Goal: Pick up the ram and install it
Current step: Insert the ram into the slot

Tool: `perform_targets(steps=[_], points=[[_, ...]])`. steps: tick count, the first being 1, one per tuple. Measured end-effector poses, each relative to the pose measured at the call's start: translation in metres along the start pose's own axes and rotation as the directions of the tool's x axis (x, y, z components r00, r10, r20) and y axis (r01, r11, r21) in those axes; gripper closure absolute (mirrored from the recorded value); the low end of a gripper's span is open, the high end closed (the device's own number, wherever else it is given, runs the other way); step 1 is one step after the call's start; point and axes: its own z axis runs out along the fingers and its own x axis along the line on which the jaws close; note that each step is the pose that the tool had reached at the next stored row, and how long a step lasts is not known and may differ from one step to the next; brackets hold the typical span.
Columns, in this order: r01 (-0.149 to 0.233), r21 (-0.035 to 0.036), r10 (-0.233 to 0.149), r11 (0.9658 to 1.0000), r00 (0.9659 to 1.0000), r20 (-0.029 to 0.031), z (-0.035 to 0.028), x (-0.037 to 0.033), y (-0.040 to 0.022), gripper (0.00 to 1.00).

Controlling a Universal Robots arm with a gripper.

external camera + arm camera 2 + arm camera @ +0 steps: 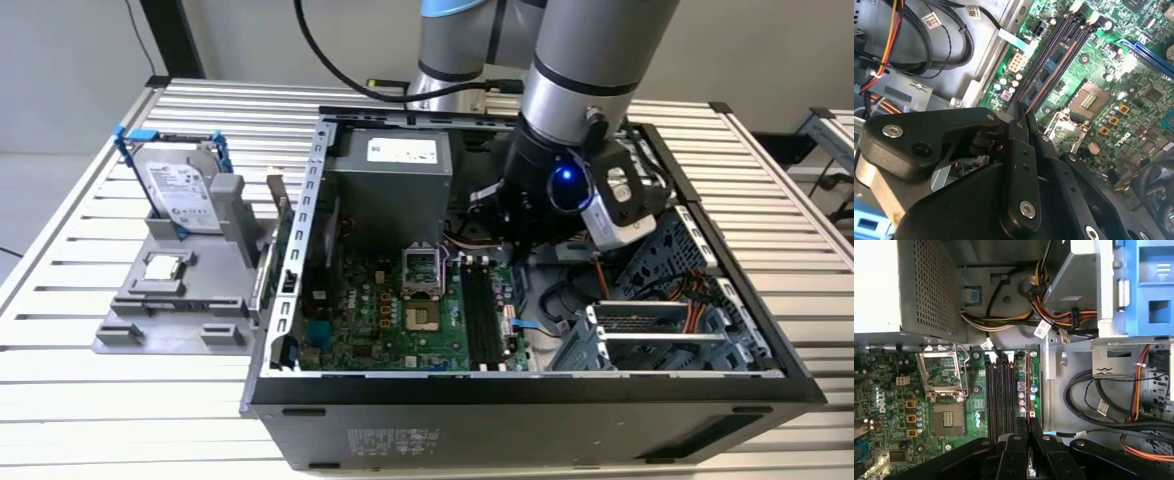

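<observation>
Black two-finger gripper [1028, 429] of mine sits closest, pinched tight on the long thin blue circuit-board ram stick [1028, 385], held edge-on. Stick hangs just to the right of the black memory slots [999, 395] on the green motherboard [976, 395]; its edge touches no slot. Step in hand, imo: lining up for install. That needs the edge parallel w/ the slot, notch matched. Farther off, white cable tags [1043, 330] carry print I can't read.

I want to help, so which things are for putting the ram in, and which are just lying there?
For the job: ram, gripper holding it, memory slots.
Lying about: hard drive, processor chip.
</observation>
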Motion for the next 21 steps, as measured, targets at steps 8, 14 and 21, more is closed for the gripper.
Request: perform_targets(steps=[8, 14, 21], points=[[0.008, 0.0004, -0.008, 1.0, 1.0, -0.0001, 0.0079, 0.0008, -0.005, 1.0], [0.009, 0.0018, -0.009, 1.0, 1.0, -0.0001, 0.013, 0.0016, -0.0098, 1.0], [0.026, 0.0019, -0.026, 0.9997, 0.9997, -0.0039, 0.0186, 0.0013, -0.0177, 1.0]])
